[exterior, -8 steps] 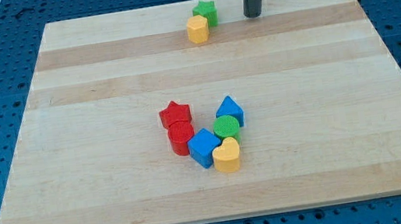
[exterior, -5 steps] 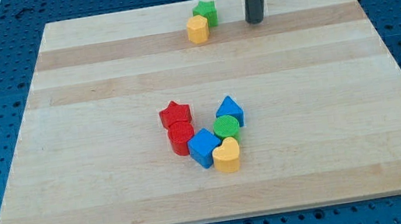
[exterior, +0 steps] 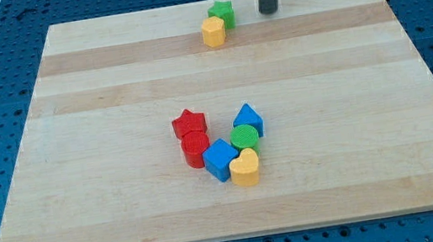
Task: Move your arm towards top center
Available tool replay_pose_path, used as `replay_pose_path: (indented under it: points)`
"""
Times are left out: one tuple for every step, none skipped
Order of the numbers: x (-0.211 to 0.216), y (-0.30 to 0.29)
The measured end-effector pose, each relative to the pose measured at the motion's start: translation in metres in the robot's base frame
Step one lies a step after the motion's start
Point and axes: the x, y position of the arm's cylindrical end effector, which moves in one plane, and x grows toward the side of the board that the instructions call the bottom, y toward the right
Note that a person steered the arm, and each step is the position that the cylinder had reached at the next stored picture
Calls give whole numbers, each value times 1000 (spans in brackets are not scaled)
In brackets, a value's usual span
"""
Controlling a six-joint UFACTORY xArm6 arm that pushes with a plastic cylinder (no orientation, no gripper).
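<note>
One rod, no end effector to open or close: my tip (exterior: pixel 270 10) is sitting near the bench's (exterior: pixel 110 85) top edge, just right of the green star (exterior: pixel 222 12) and yellow block (exterior: pixel 213 31), touching neither. It is edging up and leftward from a moment ago, closing on top center. Six blocks (exterior: pixel 224 145) are clustering well below.

I see bright, even overhead light on the wooden board (exterior: pixel 125 193). Shadows are soft and short under the blocks and beside my tip (exterior: pixel 269 10). Focus is sharp throughout, with no glare or visible edge distortion.
</note>
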Motion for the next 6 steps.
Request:
replay_pose_path:
  points:
    - [-15,0]
    - [-16,-1]
    - [-16,-23]
    - [-13,-42]
    - [-15,-47]
    - [-14,-62]
